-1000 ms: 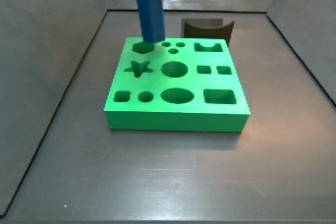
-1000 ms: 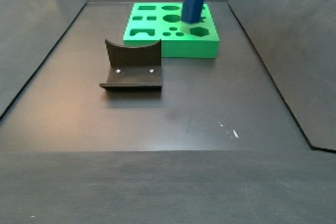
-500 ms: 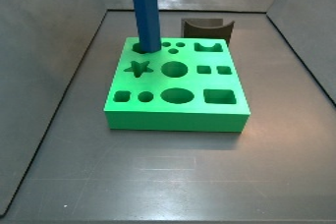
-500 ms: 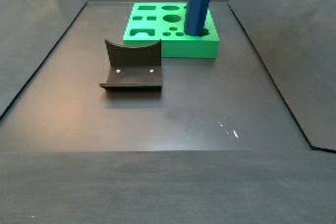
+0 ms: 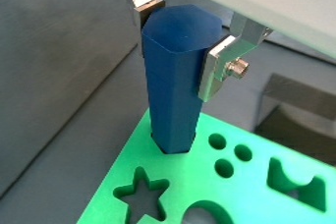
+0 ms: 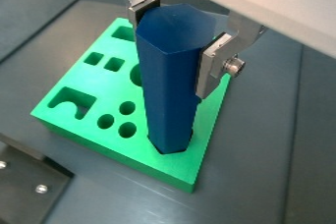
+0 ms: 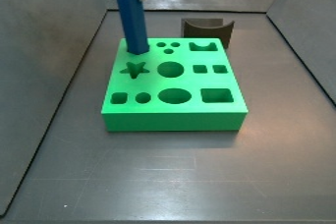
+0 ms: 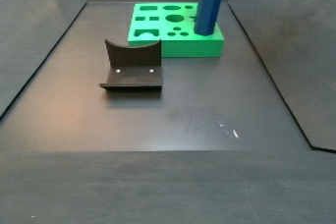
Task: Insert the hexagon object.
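Note:
The hexagon object (image 7: 128, 14) is a tall blue prism. It stands upright with its lower end in the hexagon hole at a far corner of the green block (image 7: 191, 83). It shows the same way in a side view (image 8: 210, 2), over the block (image 8: 184, 46). In both wrist views my gripper (image 5: 182, 27) (image 6: 178, 27) is shut on the rod's top. One silver finger (image 5: 221, 59) presses each of two opposite faces. The rod (image 6: 168, 90) meets the green block (image 5: 191, 164) (image 6: 85, 83) at its foot. The hole itself is hidden by the rod.
The green block has several other shaped holes, among them a star (image 7: 134, 69) next to the rod. The dark fixture (image 8: 132, 66) stands on the grey floor apart from the block, behind it in a side view (image 7: 206, 27). Grey walls enclose the floor.
The rod has shifted toward the block's corner and sunk lower, so its foot now sits in the hexagon hole. My gripper came down with it, still shut on it.

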